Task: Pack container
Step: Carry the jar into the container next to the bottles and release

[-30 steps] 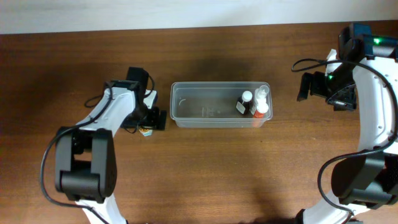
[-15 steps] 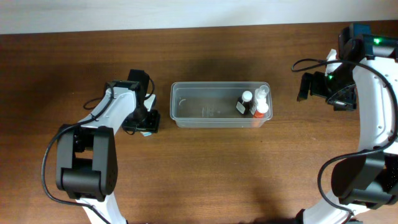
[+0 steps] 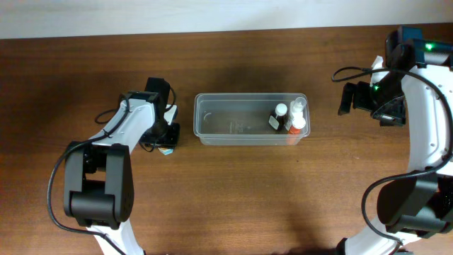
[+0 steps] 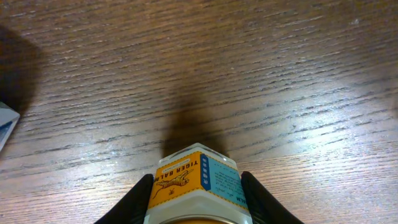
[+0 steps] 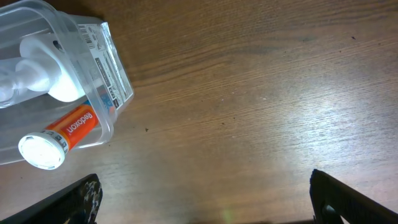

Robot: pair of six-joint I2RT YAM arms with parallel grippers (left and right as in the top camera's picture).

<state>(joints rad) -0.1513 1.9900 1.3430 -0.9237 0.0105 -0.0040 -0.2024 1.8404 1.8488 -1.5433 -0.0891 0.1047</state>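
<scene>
The brown wooden surface [image 3: 241, 191] is carrying everything. The left arm [image 3: 131, 120] is bending inward, its wrist low just left of the container [image 3: 233, 122], while the right arm [image 3: 425, 106] is reaching along the far right edge, well apart from it. The container is sitting mid-surface, mouth up, its long axis running left to right, with bottles [image 3: 290, 119] grouped at its right end. The right fingers [image 5: 348, 196] are spreading wide over bare wood. The left fingers [image 4: 134, 202] are pressing both sides of an upright Tiger Balm jar [image 4: 196, 177].
</scene>
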